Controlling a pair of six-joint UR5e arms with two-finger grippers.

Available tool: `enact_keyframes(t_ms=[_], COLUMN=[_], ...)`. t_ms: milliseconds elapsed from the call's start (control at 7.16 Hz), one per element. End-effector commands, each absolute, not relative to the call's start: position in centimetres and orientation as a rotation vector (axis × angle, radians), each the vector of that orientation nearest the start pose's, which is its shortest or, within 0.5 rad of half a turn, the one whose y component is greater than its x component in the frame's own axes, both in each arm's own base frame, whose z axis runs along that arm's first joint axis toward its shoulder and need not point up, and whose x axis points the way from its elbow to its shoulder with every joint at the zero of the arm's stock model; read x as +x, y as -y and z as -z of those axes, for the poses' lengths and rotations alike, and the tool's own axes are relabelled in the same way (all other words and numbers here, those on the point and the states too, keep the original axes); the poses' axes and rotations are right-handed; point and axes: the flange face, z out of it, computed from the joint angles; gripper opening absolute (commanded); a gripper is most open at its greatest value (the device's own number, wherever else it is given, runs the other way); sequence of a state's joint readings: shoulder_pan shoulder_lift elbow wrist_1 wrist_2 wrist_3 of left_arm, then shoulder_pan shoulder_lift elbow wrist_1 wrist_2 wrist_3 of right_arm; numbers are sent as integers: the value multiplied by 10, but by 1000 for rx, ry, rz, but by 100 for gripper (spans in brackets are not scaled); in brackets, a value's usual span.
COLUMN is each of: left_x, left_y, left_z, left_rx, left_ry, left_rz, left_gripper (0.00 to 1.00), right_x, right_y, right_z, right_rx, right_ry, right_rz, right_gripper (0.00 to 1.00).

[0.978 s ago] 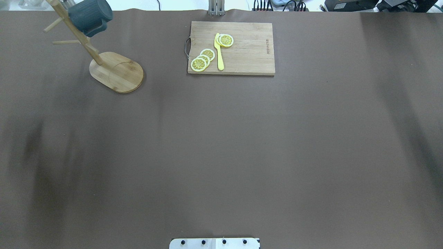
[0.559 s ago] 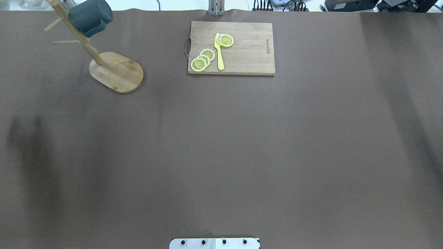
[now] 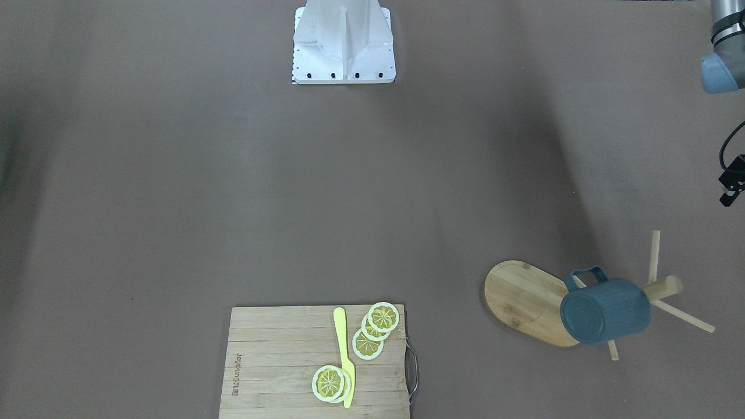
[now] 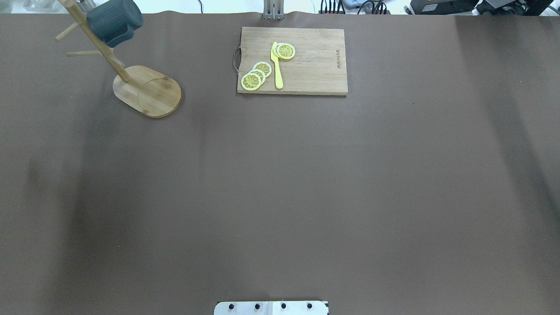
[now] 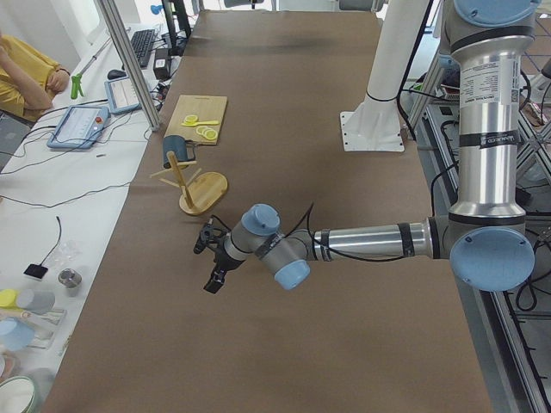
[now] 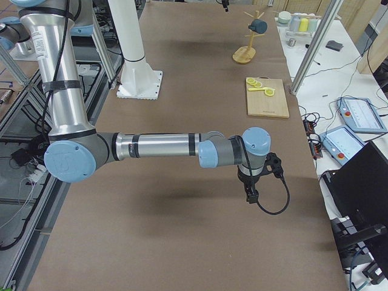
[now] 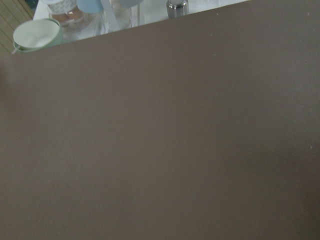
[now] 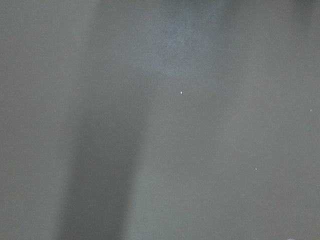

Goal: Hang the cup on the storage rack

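cup [image 4: 114, 19] hangs on storage rack [image 4: 146, 91], near table [image 4: 280, 197] edge.

The only writing to be seen on the table is a short line of dark letters [image 4: 337, 59] burnt into the cutting board [image 4: 302, 70]. It runs along the short edge opposite the board's metal handle [image 4: 236, 60]. In both the overhead and the front-facing views these letters are too small and blurred to read. Nothing else on the surface [image 4: 280, 197] carries legible text.
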State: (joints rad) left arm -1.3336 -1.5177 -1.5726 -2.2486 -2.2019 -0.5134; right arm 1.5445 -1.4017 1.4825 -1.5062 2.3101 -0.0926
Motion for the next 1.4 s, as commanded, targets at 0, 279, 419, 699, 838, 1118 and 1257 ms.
enact_keyframes(t_ms=[0,279,419,699,838,1118,1257], left_x=[49,56,58,43,40,37,39], left_y=[481,452,447,449,445,445,445], left_z=[-580,-587,-596,-609,-617,-606,-611], left_rx=[140,76,86,152,150,178,165], left_ry=[-961,-959,-932,-838,-809,-802,-800], left_rz=[46,30,-17,-122,-124,-125,-120], left_gripper=[97,97,97,97,97,97,97], right_x=[57,59,59,59,60,61,61], right_y=[575,570,570,572,572,570,567], right_z=[-606,-612,-613,-611,-611,-609,-612], right_rx=[103,90,88,93,93,98,92], right_ry=[735,721,721,717,715,718,727], right_rz=[131,127,127,128,127,127,125], right_gripper=[100,100,100,100,100,100,100])
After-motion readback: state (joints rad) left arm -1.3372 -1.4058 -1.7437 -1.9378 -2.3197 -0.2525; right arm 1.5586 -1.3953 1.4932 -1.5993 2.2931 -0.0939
